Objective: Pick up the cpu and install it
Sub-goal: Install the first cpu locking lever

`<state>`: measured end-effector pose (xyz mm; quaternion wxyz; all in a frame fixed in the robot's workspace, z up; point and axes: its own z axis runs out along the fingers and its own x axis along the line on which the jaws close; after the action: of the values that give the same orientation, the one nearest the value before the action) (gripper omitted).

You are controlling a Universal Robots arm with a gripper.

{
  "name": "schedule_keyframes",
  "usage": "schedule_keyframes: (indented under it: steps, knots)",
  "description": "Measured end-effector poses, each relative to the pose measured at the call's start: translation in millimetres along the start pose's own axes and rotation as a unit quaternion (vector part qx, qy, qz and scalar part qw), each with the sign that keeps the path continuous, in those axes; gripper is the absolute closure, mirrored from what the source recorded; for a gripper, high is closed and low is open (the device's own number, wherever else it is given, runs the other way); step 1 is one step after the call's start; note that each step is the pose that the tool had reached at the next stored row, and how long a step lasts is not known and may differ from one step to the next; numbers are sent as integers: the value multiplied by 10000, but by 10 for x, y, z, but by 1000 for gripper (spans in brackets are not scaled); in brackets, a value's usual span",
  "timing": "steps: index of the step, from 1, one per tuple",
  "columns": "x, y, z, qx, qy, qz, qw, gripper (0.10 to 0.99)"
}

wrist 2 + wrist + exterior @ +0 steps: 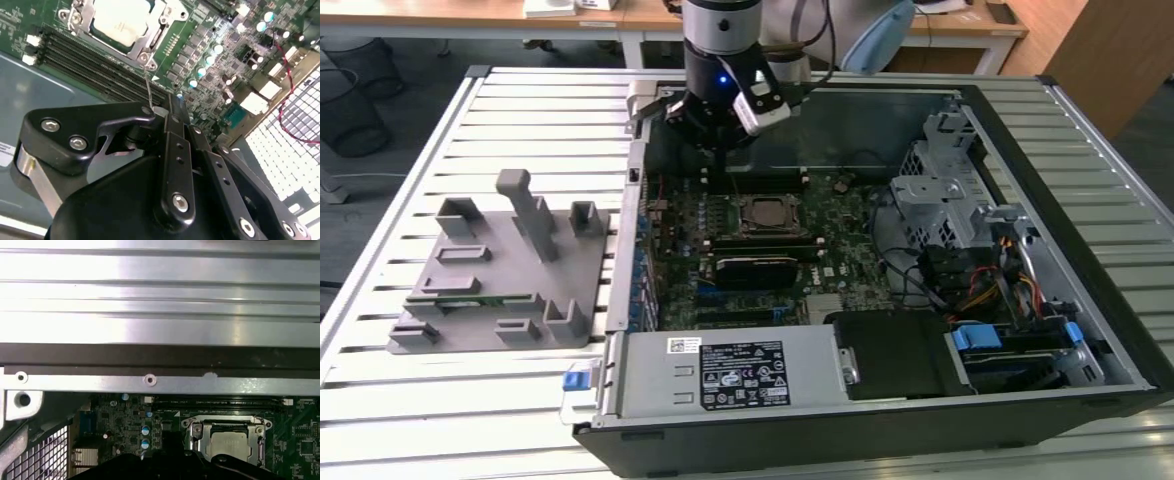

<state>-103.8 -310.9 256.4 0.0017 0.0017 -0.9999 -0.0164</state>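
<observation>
The cpu [767, 213] lies flat, silvery top up, inside the square socket frame [738, 229] in the middle of the motherboard. Both wrist views show it there, the cpu [120, 20] in the second and the cpu [231, 444] in the first. My gripper [720, 160] hangs over the board's far part, just beyond the socket and a little toward the exterior view's left. Seen in the second wrist view, the gripper [172, 102] has its black fingers pressed together, shut with nothing between them. It touches neither the cpu nor the frame.
The open computer case [1067, 150] lies on a slatted metal table. A grey plastic fixture [500, 290] carrying a green memory stick [467, 298] stands to the exterior view's left. Memory slots [90, 70], a drive cage [947, 190], cables and the power supply [720, 375] surround the socket.
</observation>
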Motion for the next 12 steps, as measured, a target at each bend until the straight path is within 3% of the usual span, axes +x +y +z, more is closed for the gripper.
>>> schedule_keyframes:
  steps: [9,10,12]
  knots:
    - [-380,-1,0,-9,0,-1,10000,980]
    - [-411,-1,-1,-23,1,-1,10000,980]
    - [-431,-5,4,-145,0,-2,9999,980]
